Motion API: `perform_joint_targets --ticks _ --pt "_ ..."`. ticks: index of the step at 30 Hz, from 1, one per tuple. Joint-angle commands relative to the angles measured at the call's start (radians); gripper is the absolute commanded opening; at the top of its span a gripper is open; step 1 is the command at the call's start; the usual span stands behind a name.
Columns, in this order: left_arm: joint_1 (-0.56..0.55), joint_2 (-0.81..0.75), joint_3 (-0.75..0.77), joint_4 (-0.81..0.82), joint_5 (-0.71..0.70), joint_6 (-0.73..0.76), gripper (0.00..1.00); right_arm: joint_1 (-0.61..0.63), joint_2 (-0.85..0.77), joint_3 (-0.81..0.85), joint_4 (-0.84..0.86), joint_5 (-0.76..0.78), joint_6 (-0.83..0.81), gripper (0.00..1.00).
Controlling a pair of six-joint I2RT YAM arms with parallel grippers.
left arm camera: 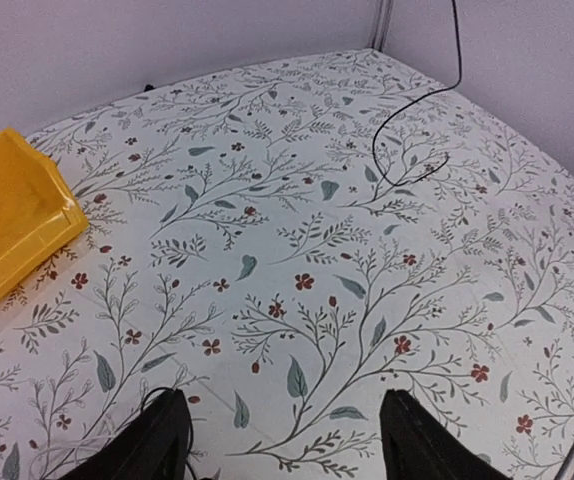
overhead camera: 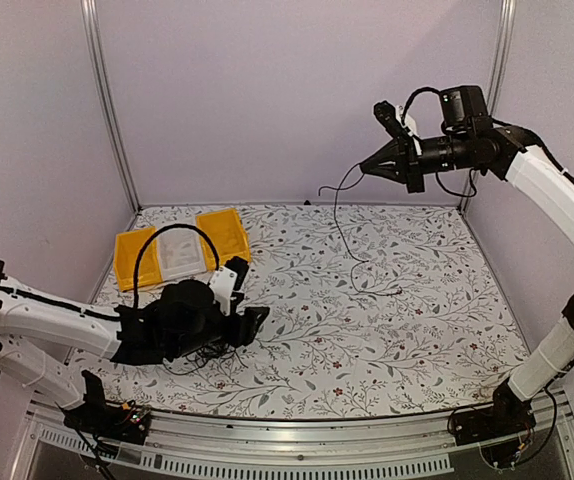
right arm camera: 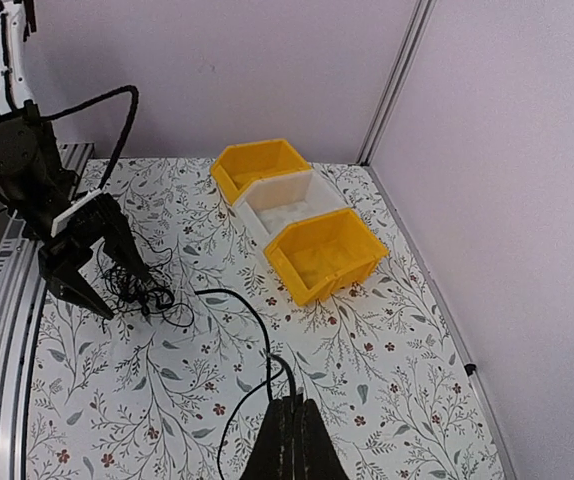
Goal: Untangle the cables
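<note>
A tangle of thin black cables [overhead camera: 203, 353] lies on the floral table under my left wrist; it also shows in the right wrist view [right arm camera: 139, 292]. My left gripper [overhead camera: 249, 293] is open and low over the table, its fingers [left arm camera: 155, 440] apart with a few thin wires at the left finger and nothing between them. My right gripper [overhead camera: 366, 168] is raised high at the back right, shut on one thin black cable [overhead camera: 339, 218]. That cable hangs down to the table and ends near the middle right [left arm camera: 407, 165]. In the right wrist view the cable [right arm camera: 257, 320] loops above and to the left of the closed fingertips.
Two yellow bins [overhead camera: 222, 232] [overhead camera: 132, 258] with a white bin [overhead camera: 180, 252] between them stand at the back left. The nearer yellow bin [left arm camera: 12, 210] is left of my left gripper. Walls and metal posts [overhead camera: 107, 100] enclose the table.
</note>
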Motion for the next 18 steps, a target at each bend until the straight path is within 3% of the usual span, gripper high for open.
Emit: perform_joint_targets --ticks 1,7,13,18 --pt "-0.024 -0.095 0.043 -0.035 0.056 0.107 0.65 0.055 -0.03 -0.05 0.033 0.018 -0.027 0.0" --pt "-0.024 -0.184 -0.016 0.184 0.113 0.229 0.62 0.166 -0.009 -0.045 -0.03 0.049 -0.08 0.0" --pt "-0.016 -0.164 -0.052 0.36 0.201 0.32 0.58 0.237 0.016 0.012 -0.067 0.045 -0.086 0.0" --pt "0.012 -0.111 -0.005 0.395 0.288 0.321 0.52 0.28 0.029 0.038 -0.104 0.043 -0.102 0.0"
